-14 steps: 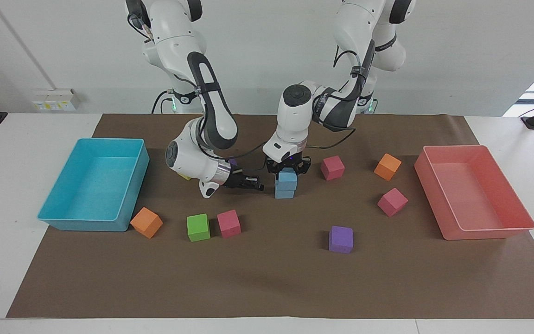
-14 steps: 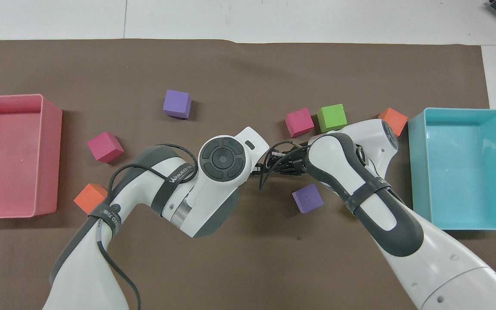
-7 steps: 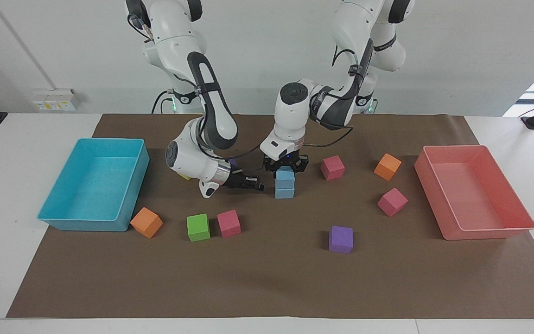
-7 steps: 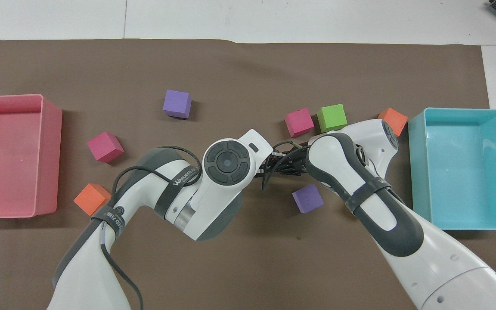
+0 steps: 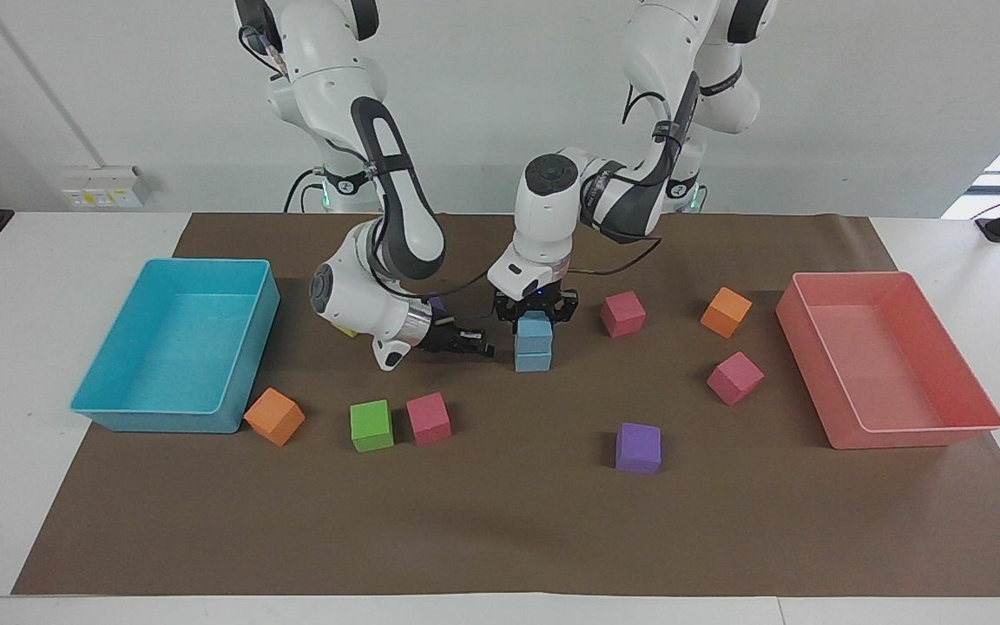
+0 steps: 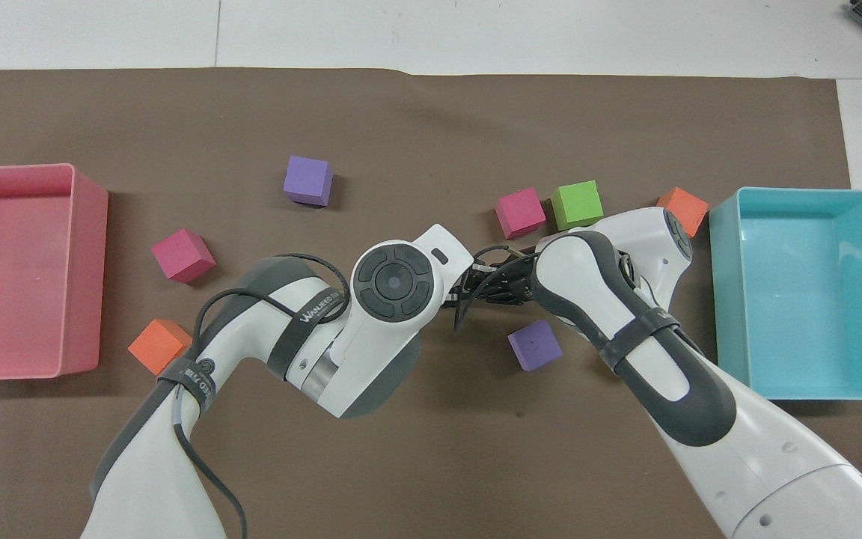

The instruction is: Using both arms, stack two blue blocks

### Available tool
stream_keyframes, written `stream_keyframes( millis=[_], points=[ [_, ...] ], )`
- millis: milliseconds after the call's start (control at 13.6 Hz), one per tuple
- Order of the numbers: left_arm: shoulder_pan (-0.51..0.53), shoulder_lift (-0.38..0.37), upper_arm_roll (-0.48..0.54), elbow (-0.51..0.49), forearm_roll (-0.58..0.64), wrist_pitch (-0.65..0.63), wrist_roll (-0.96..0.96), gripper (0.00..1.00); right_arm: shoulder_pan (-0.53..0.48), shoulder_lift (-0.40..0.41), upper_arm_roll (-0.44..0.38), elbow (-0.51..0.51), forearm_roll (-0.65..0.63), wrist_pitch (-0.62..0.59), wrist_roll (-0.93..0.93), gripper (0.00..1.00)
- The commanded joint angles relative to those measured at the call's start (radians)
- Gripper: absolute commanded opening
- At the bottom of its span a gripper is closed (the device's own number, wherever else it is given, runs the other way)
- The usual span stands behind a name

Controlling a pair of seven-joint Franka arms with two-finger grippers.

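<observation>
Two light-blue blocks stand stacked mid-table, the top blue block [image 5: 534, 329] resting on the lower blue block [image 5: 533, 359]. My left gripper [image 5: 535, 314] comes straight down onto the stack, shut on the top block with a finger at each side. My right gripper [image 5: 476, 343] hangs low beside the stack, toward the right arm's end of the table. It points at the stack with its fingertips together and nothing between them, a small gap away from the blocks. In the overhead view the left wrist [image 6: 392, 282] hides the stack.
A cyan tray [image 5: 118, 418] and a pink tray [image 5: 917, 438] stand at the table's two ends. Loose cubes lie around: orange [image 5: 274, 416], green [image 5: 371, 425], magenta [image 5: 428, 418], purple [image 5: 638, 448], magenta [image 5: 734, 378], orange [image 5: 726, 312], magenta [image 5: 622, 313]. Another purple cube [image 6: 534, 345] lies by the right arm.
The left wrist has shifted slightly toward the robots and stands more upright, so the top block now sits squarer on the lower one. The right arm has not moved.
</observation>
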Motion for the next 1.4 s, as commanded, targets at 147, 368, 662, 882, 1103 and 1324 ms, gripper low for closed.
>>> stream_keyframes(
  millis=[147, 368, 662, 882, 1103, 1324],
  points=[
    [-0.014, -0.028, 0.017, -0.031, 0.019, 0.001, -0.022, 0.66, -0.006, -0.004, 0.010, -0.011, 0.037, 0.021, -0.038, 0.00],
    [-0.014, -0.028, 0.015, -0.031, 0.019, 0.001, -0.020, 0.68, -0.006, -0.002, 0.009, -0.011, 0.037, 0.021, -0.036, 0.00],
    [-0.014, -0.028, 0.015, -0.032, 0.019, -0.001, -0.019, 0.86, -0.006, -0.004, 0.009, -0.011, 0.037, 0.021, -0.036, 0.00],
    [-0.012, -0.025, 0.017, -0.020, 0.018, -0.005, -0.017, 1.00, -0.003, -0.004, 0.009, -0.011, 0.037, 0.022, -0.036, 0.00],
    [0.003, -0.057, 0.018, -0.012, 0.018, -0.018, -0.008, 1.00, -0.003, -0.004, 0.009, -0.011, 0.037, 0.022, -0.036, 0.00],
    [0.038, -0.134, 0.029, -0.014, 0.018, -0.043, 0.006, 1.00, -0.010, -0.004, 0.009, -0.009, 0.037, 0.010, -0.042, 0.00]
  ],
)
